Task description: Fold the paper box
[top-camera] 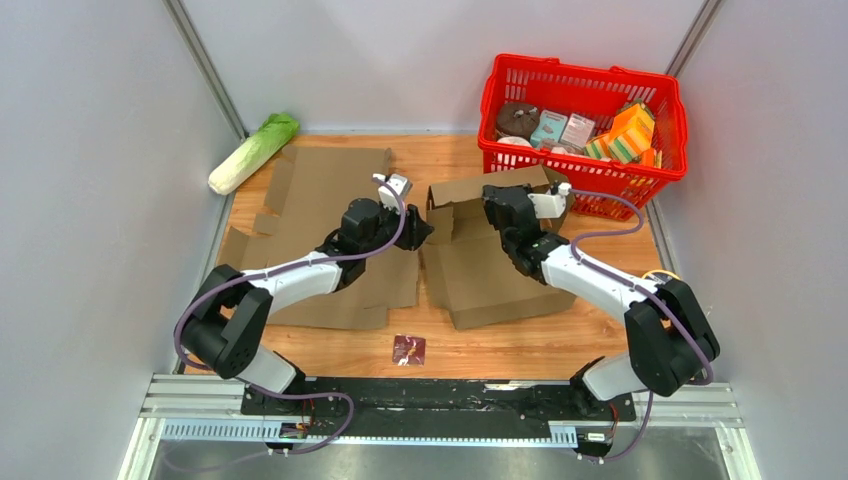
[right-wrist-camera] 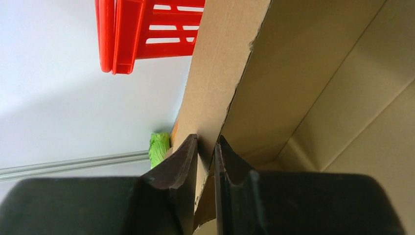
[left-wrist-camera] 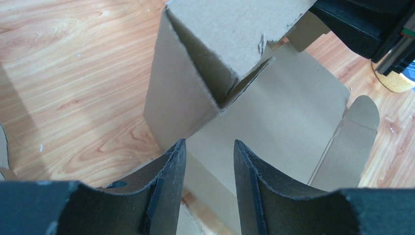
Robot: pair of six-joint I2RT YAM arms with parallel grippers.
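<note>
The paper box [top-camera: 500, 285] of brown cardboard lies half raised at the table's middle, its back wall and side flaps standing. My left gripper [top-camera: 420, 228] hovers at the box's left corner. In the left wrist view it [left-wrist-camera: 209, 147] is open with nothing between its fingers, and the raised corner [left-wrist-camera: 205, 49] stands just ahead. My right gripper [top-camera: 492, 200] is at the top of the back wall. In the right wrist view it [right-wrist-camera: 206, 147] straddles the wall's edge [right-wrist-camera: 220, 63] with a narrow gap, slightly open.
A red basket [top-camera: 585, 120] of groceries stands at the back right, close behind the right gripper. A cabbage [top-camera: 252, 152] lies at the back left. Flat cardboard sheets [top-camera: 330, 200] cover the left half, under the left arm. A small dark-red wrapper [top-camera: 409, 349] lies near the front.
</note>
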